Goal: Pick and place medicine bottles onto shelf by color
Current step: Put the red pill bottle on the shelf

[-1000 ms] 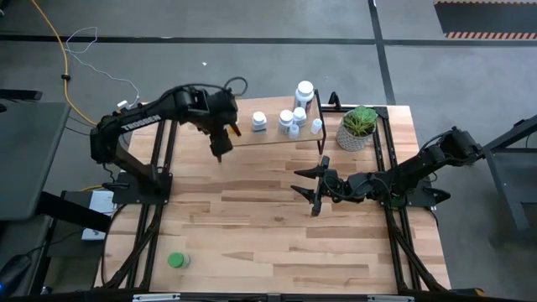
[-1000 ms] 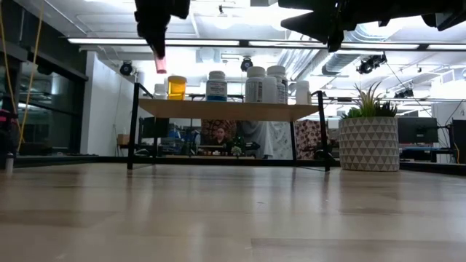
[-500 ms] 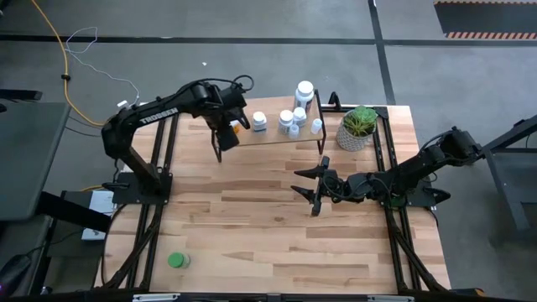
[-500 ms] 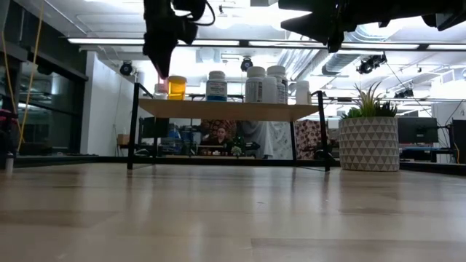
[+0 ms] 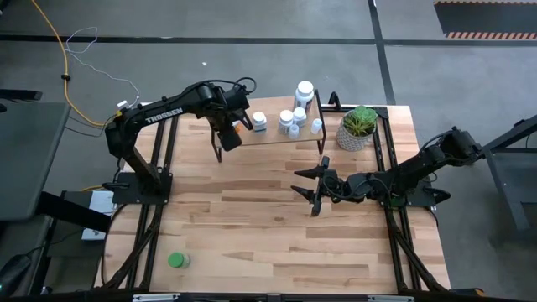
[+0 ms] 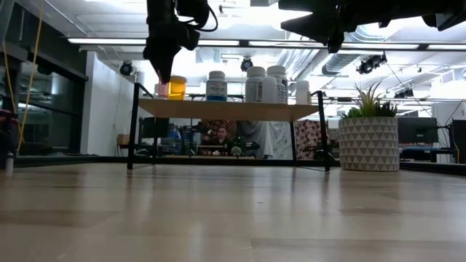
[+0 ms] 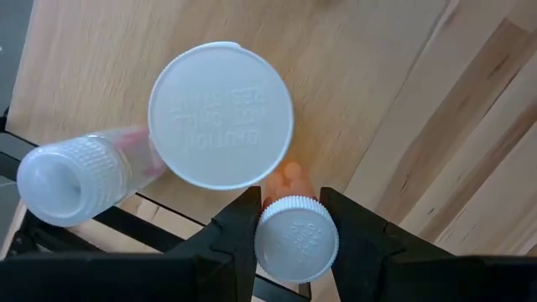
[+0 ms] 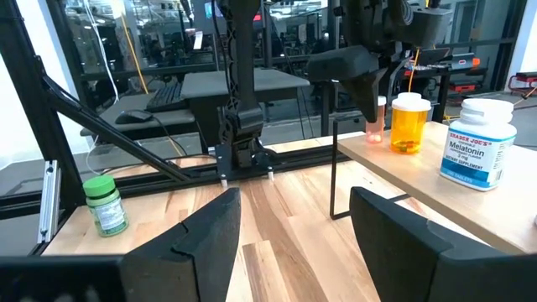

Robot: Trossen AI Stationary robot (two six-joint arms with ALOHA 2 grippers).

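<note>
L gripper (image 7: 289, 220) at shelf's (image 5: 277, 139) 9 o'clock end, fingers clamped on small orange bottle (image 7: 295, 237) by its cap: light, rigid, slick plastic, so grip low. R gripper (image 5: 315, 187) idle mid-surface, fingers apart.

left claw (image 5: 228, 134) over shelf (image 5: 273, 137) left end | right claw (image 5: 312, 190) mid-table | green bottle (image 5: 176, 261) near front-left

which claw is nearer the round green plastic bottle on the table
Left, though neither is close. The left claw is over the shelf's left end; the green bottle sits at the near-left corner. The right claw hovers mid-table.
</note>
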